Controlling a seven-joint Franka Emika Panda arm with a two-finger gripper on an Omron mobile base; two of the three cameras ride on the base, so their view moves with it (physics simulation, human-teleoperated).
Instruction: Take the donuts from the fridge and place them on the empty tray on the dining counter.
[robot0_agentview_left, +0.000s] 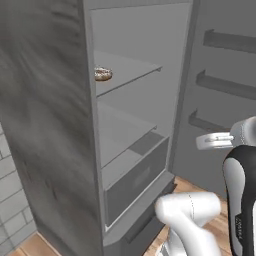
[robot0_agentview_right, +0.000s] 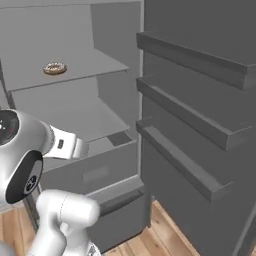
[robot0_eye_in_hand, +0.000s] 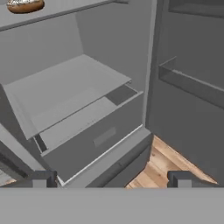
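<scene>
The fridge (robot0_agentview_left: 50, 125) stands open in front of me, its plain grey shelves (robot0_agentview_right: 75, 107) in sight. One brown donut with a pale sprinkled topping (robot0_agentview_left: 103, 74) lies on the upper shelf, near its left front edge (robot0_agentview_right: 55, 68). It also peeks in at the top left corner of the hand view as the same donut (robot0_eye_in_hand: 25, 5). My gripper (robot0_eye_in_hand: 111, 179) is open with nothing between its fingertips. It hangs well below and in front of the donut, looking at the lower shelf and drawer. The tray and the dining counter are out of view.
The fridge door (robot0_agentview_right: 200, 65) is swung open on the right, with three shelf ledges jutting out. A closed grey drawer (robot0_agentview_left: 135, 180) sits under the lowest shelf. Wooden floor (robot0_eye_in_hand: 166, 162) shows below. A pale tiled wall (robot0_agentview_left: 7, 175) is left of the fridge.
</scene>
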